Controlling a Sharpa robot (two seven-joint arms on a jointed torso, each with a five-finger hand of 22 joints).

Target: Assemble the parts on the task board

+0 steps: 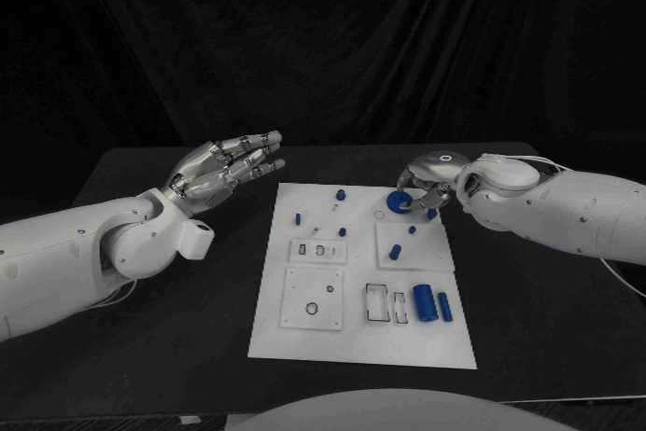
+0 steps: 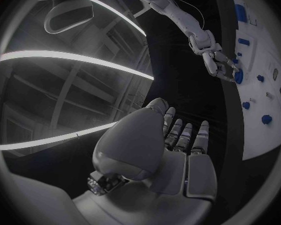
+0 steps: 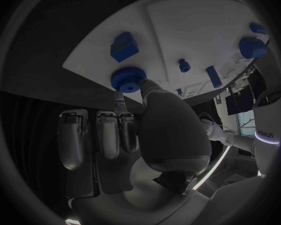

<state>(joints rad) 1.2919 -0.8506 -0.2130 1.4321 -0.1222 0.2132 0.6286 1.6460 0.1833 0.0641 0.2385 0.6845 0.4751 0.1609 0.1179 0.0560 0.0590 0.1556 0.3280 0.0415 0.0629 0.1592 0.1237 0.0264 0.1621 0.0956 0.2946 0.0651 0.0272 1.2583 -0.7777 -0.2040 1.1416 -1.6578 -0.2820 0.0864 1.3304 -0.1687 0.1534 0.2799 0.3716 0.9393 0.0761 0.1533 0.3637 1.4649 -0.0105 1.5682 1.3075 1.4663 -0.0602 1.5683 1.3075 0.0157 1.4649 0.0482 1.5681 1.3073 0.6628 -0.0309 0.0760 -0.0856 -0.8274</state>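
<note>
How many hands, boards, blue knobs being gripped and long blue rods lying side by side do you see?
Hands: 2, left hand and right hand
Task board: 1
Blue knob in the right hand's fingers: 1
Long blue rods: 2
Total: 6

Blue parts (image 1: 428, 302); white task board (image 1: 354, 342); black table (image 1: 161, 356).

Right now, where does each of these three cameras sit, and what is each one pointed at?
Head view: on the robot's head, looking down at the task board; both arms show.
Left wrist view: behind the left hand, raised with fingers apart, facing across to the board.
Right wrist view: behind the right hand, facing the board.
All three share the blue round part at the right hand's fingers.
</note>
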